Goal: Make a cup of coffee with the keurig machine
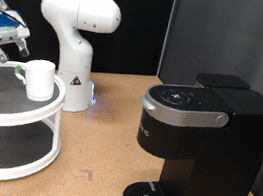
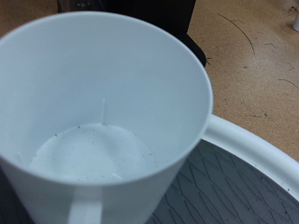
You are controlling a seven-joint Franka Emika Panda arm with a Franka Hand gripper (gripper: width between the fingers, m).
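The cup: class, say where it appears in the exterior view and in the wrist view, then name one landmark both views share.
Exterior view: the cup stands on the top tier of the white round shelf, at the exterior view's left, beside the gripper.
Wrist view: the cup fills most of the picture, seen from above, empty.
Shared landmark: the white round shelf's rim.

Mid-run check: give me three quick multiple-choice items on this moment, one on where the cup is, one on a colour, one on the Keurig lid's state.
1. Where does the cup stand?
A. on the drip tray
B. on the top tier of the white round shelf
C. on the wooden table

2. What colour is the keurig machine?
A. black
B. red
C. white

3. How is the machine's lid?
A. raised
B. removed
C. closed

Answers: 1 B, the cup sits on the shelf's upper tier near the gripper. 2 A, its body is matte black. 3 C, the domed lid lies flat.
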